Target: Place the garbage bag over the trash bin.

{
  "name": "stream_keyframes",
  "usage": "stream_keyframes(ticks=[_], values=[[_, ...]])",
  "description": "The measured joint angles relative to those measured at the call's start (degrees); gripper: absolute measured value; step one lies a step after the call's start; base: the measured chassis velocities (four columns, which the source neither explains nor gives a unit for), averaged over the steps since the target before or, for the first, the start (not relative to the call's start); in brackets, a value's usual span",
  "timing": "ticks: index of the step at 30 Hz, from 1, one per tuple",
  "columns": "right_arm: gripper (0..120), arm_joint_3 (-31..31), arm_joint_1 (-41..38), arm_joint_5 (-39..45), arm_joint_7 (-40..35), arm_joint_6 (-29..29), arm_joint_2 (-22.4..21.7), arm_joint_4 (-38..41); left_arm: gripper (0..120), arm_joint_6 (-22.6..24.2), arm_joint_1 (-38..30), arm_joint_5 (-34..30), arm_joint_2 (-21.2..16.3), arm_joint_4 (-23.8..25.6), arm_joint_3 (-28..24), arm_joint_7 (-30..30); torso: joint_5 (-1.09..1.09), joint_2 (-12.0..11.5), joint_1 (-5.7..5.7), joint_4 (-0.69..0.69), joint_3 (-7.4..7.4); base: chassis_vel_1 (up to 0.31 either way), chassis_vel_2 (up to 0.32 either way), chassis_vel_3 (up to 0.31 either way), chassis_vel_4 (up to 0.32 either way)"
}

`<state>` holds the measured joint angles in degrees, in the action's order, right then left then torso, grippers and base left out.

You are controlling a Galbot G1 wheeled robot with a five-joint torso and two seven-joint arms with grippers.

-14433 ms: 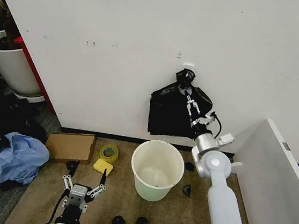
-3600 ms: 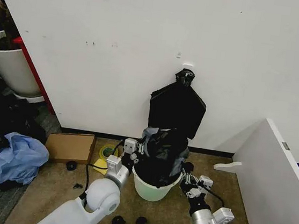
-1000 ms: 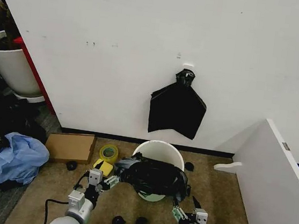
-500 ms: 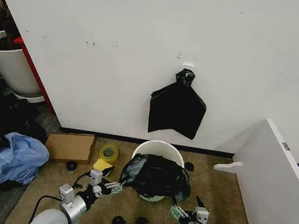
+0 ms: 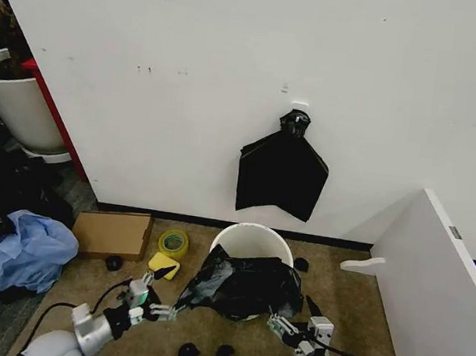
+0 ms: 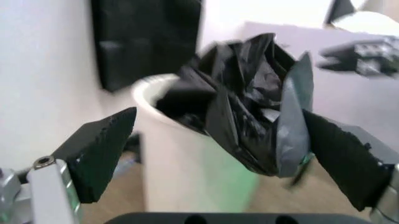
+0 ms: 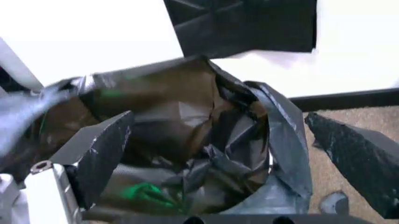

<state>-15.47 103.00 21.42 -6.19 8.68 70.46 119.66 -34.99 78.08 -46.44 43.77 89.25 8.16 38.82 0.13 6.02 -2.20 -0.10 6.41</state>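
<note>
Rising behind everything is the white wall (image 5: 233, 74), with a flat black bag bundle (image 5: 282, 173) hanging on it by its knotted top. On the tan floor just below stands the trash bin (image 5: 244, 235), a white bucket. The garbage bag (image 5: 243, 283) is draped over the near part of its rim, one corner stretched toward the robot's left; the far rim is bare. At the left lie a blue plastic heap (image 5: 30, 251), a cardboard box (image 5: 112, 232), a tape roll (image 5: 173, 243) and a yellow sponge (image 5: 163, 263). The left gripper (image 5: 157, 305) sits at the bag's stretched corner, fingers spread apart. The right gripper (image 5: 292, 318) is just beside the bag's near right edge, its fingers likewise parted and holding nothing.
</note>
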Motion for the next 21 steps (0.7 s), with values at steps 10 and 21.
stream_keyframes(ticks=[10,21], values=[[100,0.43,-0.33,-0.5,0.02,-0.28,0.46,-0.8,100,-1.72,-0.54,-14.35,1.32,1.45,0.79,2.64,0.02,0.0,0.0,-0.01,0.0,0.0,0.0,0.0,0.0],[100,-1.46,-1.41,2.03,-0.83,-3.25,-0.62,1.97,100,2.33,0.5,-7.05,2.12,3.86,6.41,-11.81,0.02,0.0,0.0,-0.02,0.0,0.0,0.0,0.0,0.0]])
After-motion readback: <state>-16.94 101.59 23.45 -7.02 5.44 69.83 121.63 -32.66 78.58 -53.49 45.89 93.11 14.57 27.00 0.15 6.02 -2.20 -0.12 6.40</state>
